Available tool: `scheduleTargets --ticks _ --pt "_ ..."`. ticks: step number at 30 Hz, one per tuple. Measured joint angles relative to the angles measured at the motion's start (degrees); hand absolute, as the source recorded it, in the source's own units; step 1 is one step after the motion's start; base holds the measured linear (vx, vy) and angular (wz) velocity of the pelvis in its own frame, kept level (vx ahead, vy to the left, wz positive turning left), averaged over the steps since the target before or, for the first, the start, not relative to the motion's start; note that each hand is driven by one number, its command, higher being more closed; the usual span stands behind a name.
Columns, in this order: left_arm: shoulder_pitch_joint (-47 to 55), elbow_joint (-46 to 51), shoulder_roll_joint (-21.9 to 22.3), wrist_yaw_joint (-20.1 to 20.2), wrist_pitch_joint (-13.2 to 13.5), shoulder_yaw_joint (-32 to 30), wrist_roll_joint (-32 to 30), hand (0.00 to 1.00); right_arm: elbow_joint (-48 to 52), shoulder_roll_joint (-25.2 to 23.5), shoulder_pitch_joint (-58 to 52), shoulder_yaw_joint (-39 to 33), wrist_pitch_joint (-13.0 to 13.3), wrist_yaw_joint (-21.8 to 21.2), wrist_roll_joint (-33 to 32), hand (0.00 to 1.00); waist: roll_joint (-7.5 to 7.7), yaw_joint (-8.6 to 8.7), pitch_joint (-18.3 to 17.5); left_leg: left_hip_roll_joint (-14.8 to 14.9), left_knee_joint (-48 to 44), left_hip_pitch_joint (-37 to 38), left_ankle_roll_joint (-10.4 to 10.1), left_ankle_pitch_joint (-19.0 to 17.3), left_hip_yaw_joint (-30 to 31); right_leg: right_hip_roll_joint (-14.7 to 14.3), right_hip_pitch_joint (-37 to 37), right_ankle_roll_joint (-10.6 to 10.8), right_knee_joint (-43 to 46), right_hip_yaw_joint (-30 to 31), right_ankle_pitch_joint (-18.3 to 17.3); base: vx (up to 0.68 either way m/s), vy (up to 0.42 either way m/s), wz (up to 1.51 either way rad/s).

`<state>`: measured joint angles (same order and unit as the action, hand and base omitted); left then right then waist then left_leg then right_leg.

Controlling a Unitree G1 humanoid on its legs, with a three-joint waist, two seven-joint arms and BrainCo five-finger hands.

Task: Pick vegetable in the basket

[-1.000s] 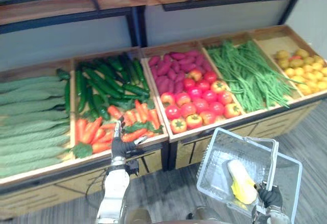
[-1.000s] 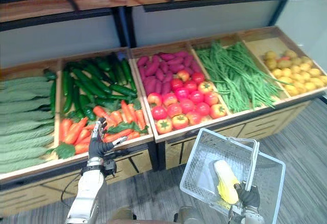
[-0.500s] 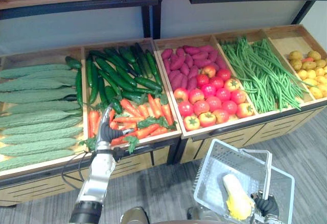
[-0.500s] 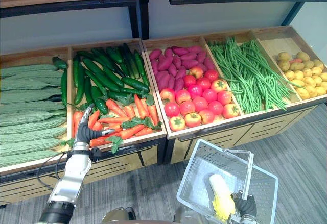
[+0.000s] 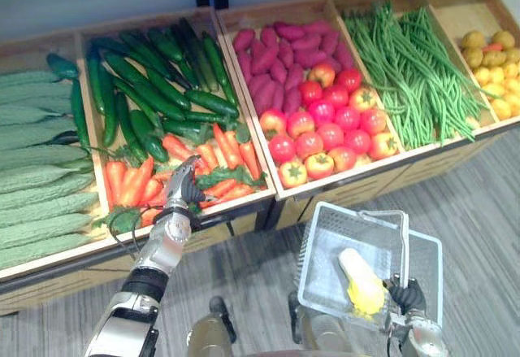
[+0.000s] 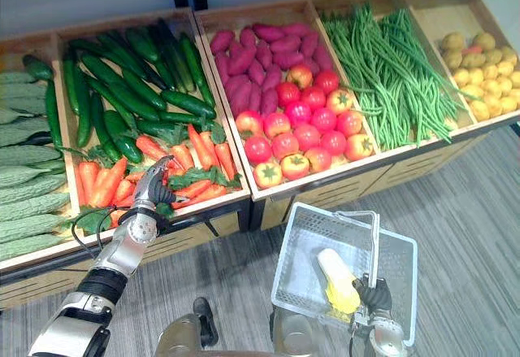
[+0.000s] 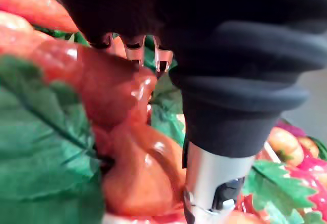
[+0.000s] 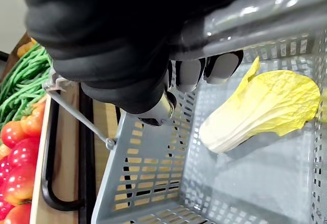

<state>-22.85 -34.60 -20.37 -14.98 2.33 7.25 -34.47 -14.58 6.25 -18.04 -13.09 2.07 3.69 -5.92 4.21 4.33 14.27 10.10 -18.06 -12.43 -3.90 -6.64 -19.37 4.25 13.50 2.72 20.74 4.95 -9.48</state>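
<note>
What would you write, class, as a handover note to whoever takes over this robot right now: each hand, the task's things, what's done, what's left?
Left hand: open, resting among the carrots; nothing gripped yet.
Right hand: shut on the handle of the basket, holding it up in front of the stall.
Done: one cabbage lies in the basket.
Left: probably close on a carrot and carry it across to the basket.
</note>
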Motion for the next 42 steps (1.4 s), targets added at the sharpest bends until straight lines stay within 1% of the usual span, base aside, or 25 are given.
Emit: scheduleTargets --ticks 2,4,6,7,9,13,17,23,29,32,34,37,39,40,42 --pt "-1.21 -1.02 0.00 -0.01 0.00 -0.05 -0.58 0.00 0.39 0.49 0.08 0.18 0.26 0.00 0.02 1.00 -0.04 -0.03 0.65 0.03 -0.11 -0.08 0.02 -0.03 -0.04 -0.05 0.04 0.05 -0.01 0.15 0.03 -0.09 -0.005 -0.02" --pt "-2.09 -1.84 0.07 -0.14 -0.02 -0.12 -2.50 0.00 0.41 1.09 0.20 0.24 0.48 0.02 0.01 1.00 -0.06 -0.14 1.20 0.22 -0.16 -0.30 0.02 -0.03 -0.52 -0.13 0.34 0.27 0.03 0.28 0.15 -0.07 -0.007 -0.02" --pt "-2.88 -3.11 0.03 -0.19 -0.83 -0.33 -4.90 0.00 0.41 1.52 0.26 0.25 0.86 0.07 0.02 1.00 -0.20 -0.24 1.42 0.81 -0.62 -0.82 0.02 -0.04 -1.12 -0.21 0.91 0.56 0.06 0.67 0.33 -0.05 -0.008 -0.08" --pt "-3.21 -3.62 0.00 -0.20 -1.09 -0.63 -5.98 1.00 0.42 1.61 0.28 0.25 0.99 0.13 0.01 1.00 -0.30 -0.27 1.70 0.91 -0.90 -0.83 0.05 -0.07 -1.17 -0.29 0.91 0.57 0.14 0.81 0.33 -0.04 0.001 -0.10" --pt "-3.21 -4.30 -0.07 -0.25 -1.47 -0.68 -8.03 1.00 0.47 1.76 0.28 0.25 1.34 0.16 0.02 1.00 -0.65 -0.24 1.97 0.95 -1.11 -0.80 0.07 -0.08 -1.26 -0.38 1.04 0.59 0.17 1.24 0.34 -0.01 0.006 -0.10" --pt "-4.19 -4.25 0.00 -0.84 -1.23 -1.18 -8.95 1.00 1.24 2.31 0.29 0.26 1.34 0.15 0.03 1.00 -0.97 -0.34 2.32 1.04 -1.24 -1.18 0.08 -0.10 -1.32 -0.42 1.64 0.60 0.42 1.38 0.34 0.00 0.001 -0.02" --pt "-6.31 -4.32 -0.05 -0.85 -1.03 -2.91 -8.35 1.00 2.93 3.77 0.91 0.57 1.43 0.17 0.07 1.00 -1.09 -0.38 4.46 1.30 -2.08 -1.52 0.30 -0.30 -1.29 -0.50 1.91 0.69 1.07 1.35 0.28 -0.02 -0.001 0.01" --pt "-8.26 -5.90 -0.68 -0.71 -1.92 -2.74 -6.41 1.00 5.15 3.90 0.85 0.59 1.53 0.71 0.05 1.00 -0.99 -0.33 5.86 1.27 -2.11 -2.58 0.31 -0.27 -1.22 -0.45 2.94 0.73 1.10 1.30 0.29 0.00 0.000 0.00" --pt "-8.26 -4.82 -1.44 -1.40 -1.95 -1.09 -6.74 1.00 6.99 3.83 0.83 0.59 1.54 1.21 0.05 1.00 -1.07 -0.50 5.97 1.22 -2.14 -2.56 0.30 -0.28 -1.22 -0.41 2.94 0.77 1.00 1.21 0.26 0.03 -0.001 0.01" --pt "-8.24 -4.09 -1.89 -1.65 -2.07 -1.08 -6.77 1.00 7.73 3.75 0.84 0.59 2.59 1.45 0.03 1.00 -0.99 -0.38 6.09 1.26 -2.20 -2.56 0.29 -0.30 -1.28 -0.43 2.94 0.78 1.01 1.28 0.27 -0.01 -0.002 -0.01" --pt "-8.21 -3.63 -2.37 -1.71 -2.16 -1.06 -6.78 1.00 8.87 3.46 0.84 0.58 2.80 1.60 0.03 1.00 -1.00 -0.25 6.44 1.40 -2.20 -2.57 0.35 -0.39 -1.39 -0.50 2.93 0.78 1.02 1.35 0.27 -0.04 -0.010 -0.03" --pt "-7.72 0.54 -3.13 -1.73 -3.38 -0.89 -6.77 1.00 9.32 3.02 0.83 0.58 3.51 1.61 0.04 1.00 -0.88 -0.28 7.32 1.63 -2.38 -2.61 0.34 -0.40 -1.42 -0.68 2.88 0.78 1.06 1.31 0.27 0.00 0.000 0.00" --pt "-6.39 4.11 -3.18 -2.68 -3.58 -0.89 -6.69 1.00 9.32 2.81 0.76 0.59 3.59 1.69 0.04 1.00 -0.89 -0.31 7.35 1.65 -2.40 -2.58 0.34 -0.40 -1.40 -0.72 2.88 0.78 1.07 1.30 0.27 0.00 0.000 0.00" --pt "-5.39 8.04 -3.33 -3.51 -3.76 -0.93 -6.63 1.00 9.31 2.47 0.68 0.59 3.59 1.69 0.05 1.00 -0.89 -0.35 7.35 1.65 -2.53 -2.56 0.34 -0.38 -1.34 -0.77 2.87 0.78 1.08 1.24 0.27 0.00 0.000 0.00" --pt "-4.52 12.44 -3.37 -4.67 -3.81 -1.13 -6.62 1.00 9.31 2.01 0.66 0.58 3.60 1.71 0.05 1.00 -0.89 -0.43 7.35 1.66 -2.51 -2.41 0.34 -0.37 -1.33 -0.81 2.79 0.78 1.15 1.23 0.27 0.00 0.000 0.00"
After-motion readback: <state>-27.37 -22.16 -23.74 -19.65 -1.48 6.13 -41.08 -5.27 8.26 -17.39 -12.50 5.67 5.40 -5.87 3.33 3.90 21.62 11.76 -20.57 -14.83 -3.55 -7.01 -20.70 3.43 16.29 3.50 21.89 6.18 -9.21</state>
